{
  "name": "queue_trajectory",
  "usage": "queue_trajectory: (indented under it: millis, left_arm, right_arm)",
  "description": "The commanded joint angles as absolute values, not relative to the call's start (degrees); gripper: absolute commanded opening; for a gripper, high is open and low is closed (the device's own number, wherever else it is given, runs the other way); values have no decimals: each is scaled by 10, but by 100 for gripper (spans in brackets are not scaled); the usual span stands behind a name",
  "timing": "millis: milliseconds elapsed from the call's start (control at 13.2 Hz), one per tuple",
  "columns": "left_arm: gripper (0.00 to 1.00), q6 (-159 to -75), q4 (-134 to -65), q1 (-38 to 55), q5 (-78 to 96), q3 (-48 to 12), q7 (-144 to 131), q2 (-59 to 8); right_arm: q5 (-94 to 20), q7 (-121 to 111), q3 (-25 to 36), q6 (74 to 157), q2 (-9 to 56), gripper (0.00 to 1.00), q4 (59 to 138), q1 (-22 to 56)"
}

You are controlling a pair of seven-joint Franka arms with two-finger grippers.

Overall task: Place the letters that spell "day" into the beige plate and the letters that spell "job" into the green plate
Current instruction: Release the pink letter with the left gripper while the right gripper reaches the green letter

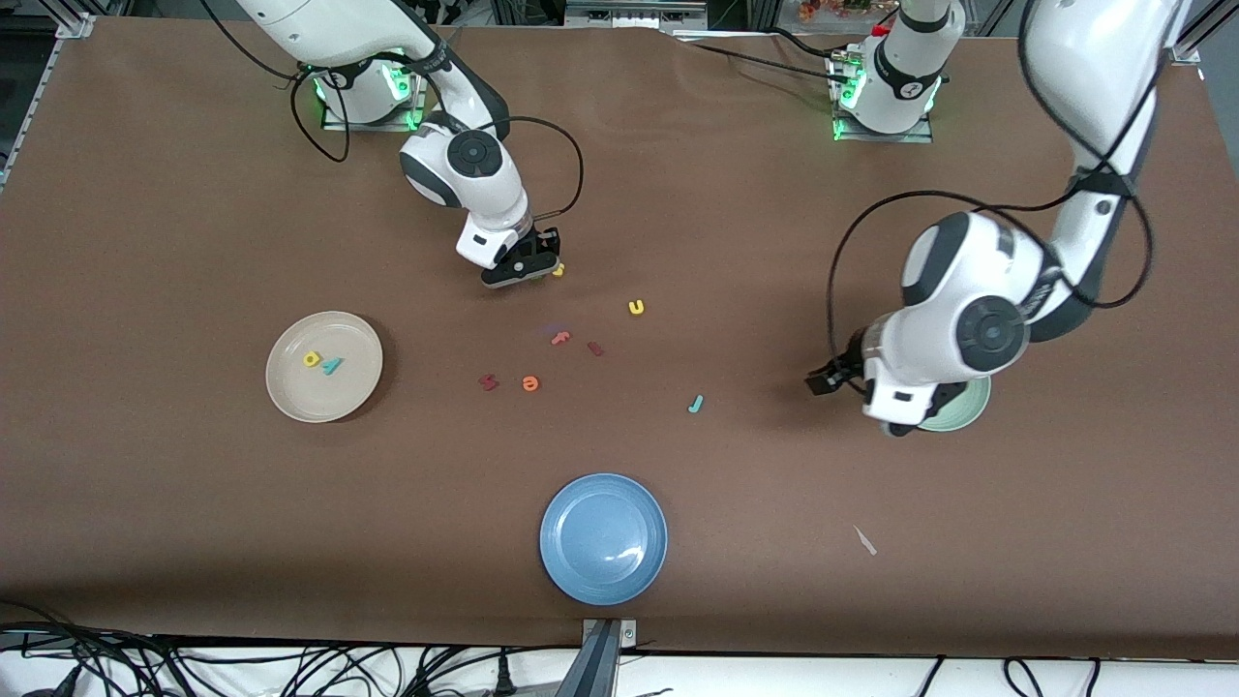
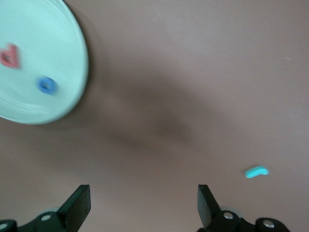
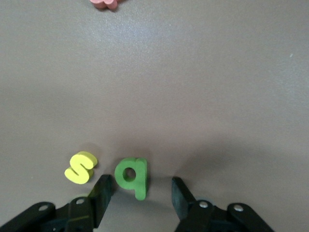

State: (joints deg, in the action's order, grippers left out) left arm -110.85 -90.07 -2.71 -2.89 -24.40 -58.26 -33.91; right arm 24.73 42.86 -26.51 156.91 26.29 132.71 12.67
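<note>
The beige plate (image 1: 290,387) holds a yellow letter (image 1: 311,359) and a teal "y" (image 1: 332,365). My right gripper (image 1: 528,269) (image 3: 141,183) is down at the table, open, with one finger on each side of the dark green letter (image 3: 130,175) and a gap on both sides. The green plate (image 1: 973,405) (image 2: 53,34) is mostly hidden under the left arm; it holds a salmon-red letter (image 2: 8,55) and a blue "o" (image 2: 47,85). My left gripper (image 2: 144,193) hangs open and empty over bare table beside that plate. The teal "j" (image 1: 695,404) (image 2: 256,171) lies on the table.
A yellow "s" (image 1: 559,270) (image 3: 80,167) lies right beside the green letter. A yellow "u" (image 1: 636,307), pink "f" (image 1: 560,338), two dark red letters (image 1: 594,348) (image 1: 489,382) and an orange "e" (image 1: 529,383) are scattered mid-table. A blue plate (image 1: 603,538) sits near the front edge.
</note>
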Motion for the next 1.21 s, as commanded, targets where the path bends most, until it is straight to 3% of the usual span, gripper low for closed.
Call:
queue_trajectory:
  millis: [0, 304, 531, 911, 1138]
  left_arm:
    - [94, -1138, -822, 17, -25, -236, -643, -427]
    - [92, -1265, -821, 74, -25, -206, -716, -463]
    - [92, -1267, -795, 203, -19, -76, -752, -482]
    - [93, -1268, -748, 229, 4, -71, -781, -525]
    - [87, -1268, -737, 231, 32, -71, -780, -538]
  right_arm:
    - [259, 431, -262, 1586, 272, 56, 1326, 126]
    - [259, 431, -262, 1586, 275, 41, 1326, 126]
    - [259, 431, -262, 1586, 275, 32, 1326, 126]
    - [265, 397, -246, 1576, 245, 26, 1326, 117]
    - [258, 312, -251, 1514, 205, 26, 1326, 51]
